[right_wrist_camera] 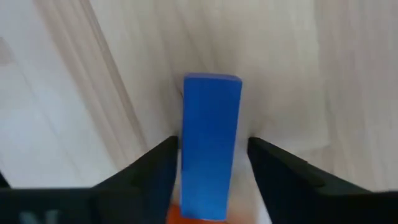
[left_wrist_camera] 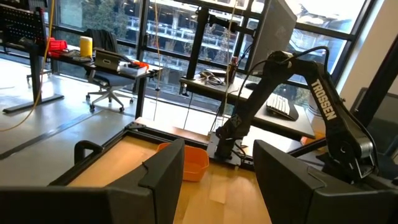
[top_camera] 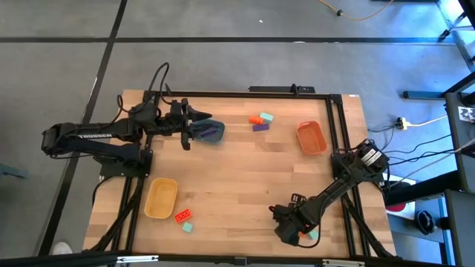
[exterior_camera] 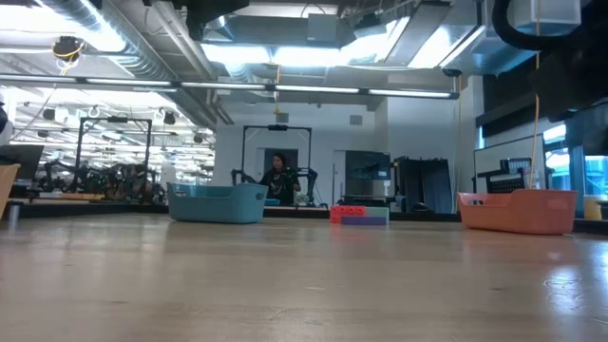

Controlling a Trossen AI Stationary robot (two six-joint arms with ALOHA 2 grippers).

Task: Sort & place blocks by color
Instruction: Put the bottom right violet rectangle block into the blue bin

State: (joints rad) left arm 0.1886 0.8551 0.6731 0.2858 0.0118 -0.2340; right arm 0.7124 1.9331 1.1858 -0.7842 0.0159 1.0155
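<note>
My right gripper (top_camera: 292,227) points down at the table's near right. In its wrist view the fingers of my right gripper (right_wrist_camera: 212,144) stand open on either side of a blue-looking block (right_wrist_camera: 211,106) that lies flat on the wood, with a thin gap on one side. An orange-red bit (right_wrist_camera: 186,215) shows at the block's near end. Orange-red, mint and purple blocks (top_camera: 260,121) lie at the far middle. Another orange-red block (top_camera: 182,216) and a mint one (top_camera: 187,227) lie near the yellow tub. My left gripper (left_wrist_camera: 214,180) is open, held level above the blue tub (top_camera: 213,132).
The orange tub (top_camera: 312,138) stands at the far right and the yellow tub (top_camera: 161,198) at the near left. A mint piece (top_camera: 313,235) lies beside my right gripper. The middle of the wooden table (top_camera: 245,178) is bare wood. A black frame runs along the table's edges.
</note>
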